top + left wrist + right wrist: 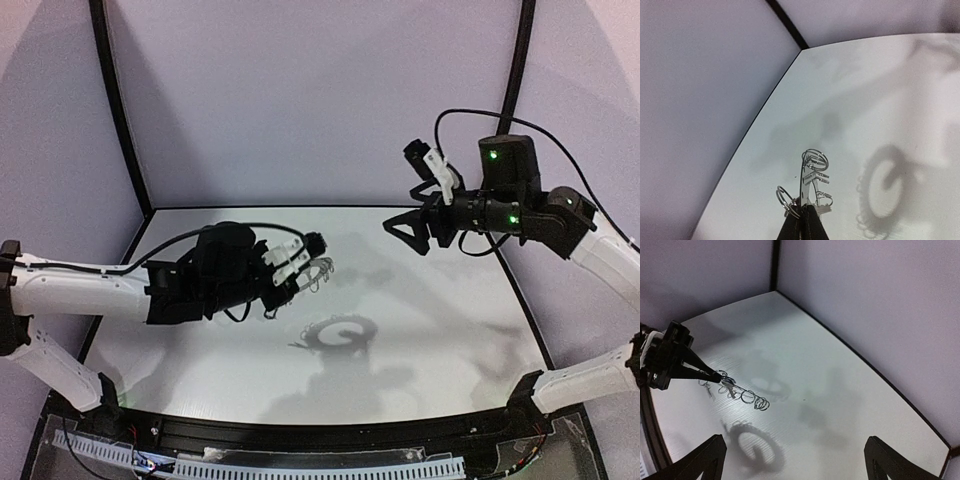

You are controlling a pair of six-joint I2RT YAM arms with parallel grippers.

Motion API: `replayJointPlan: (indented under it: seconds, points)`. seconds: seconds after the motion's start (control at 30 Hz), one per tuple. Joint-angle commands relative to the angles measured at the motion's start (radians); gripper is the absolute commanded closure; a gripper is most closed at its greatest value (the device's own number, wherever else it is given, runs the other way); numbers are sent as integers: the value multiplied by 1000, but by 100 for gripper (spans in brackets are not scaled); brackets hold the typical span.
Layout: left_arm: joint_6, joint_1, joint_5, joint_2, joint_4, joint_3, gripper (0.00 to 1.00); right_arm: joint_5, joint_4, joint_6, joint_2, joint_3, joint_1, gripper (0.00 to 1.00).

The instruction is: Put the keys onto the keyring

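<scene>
Keyring (pixel 803 182), one (in left end effector (pixel 801 214))

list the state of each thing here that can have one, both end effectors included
left end effector, shut on the keyring's rim, raised
keyring, held in the air, clear of the table, wire clips around its rim
right end effector, open, empty, raised and apart from the keyring
keys, cannot tell them from the wire clips
</scene>
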Motion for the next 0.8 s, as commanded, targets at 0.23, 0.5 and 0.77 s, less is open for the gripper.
replayJointPlan:
  seconds: [0.23,0.5,0.77]
  points:
    - [-1236,335,203,146,328,8,99,504,200,379,-152,-166,-11,2]
    - [-1615,404,154,214,622,-225,99,513,94,345,-126,-119,-17,2]
    - [-1637,365,260,383,732,-193,84,448,76,314,-138,-119,-26,2]
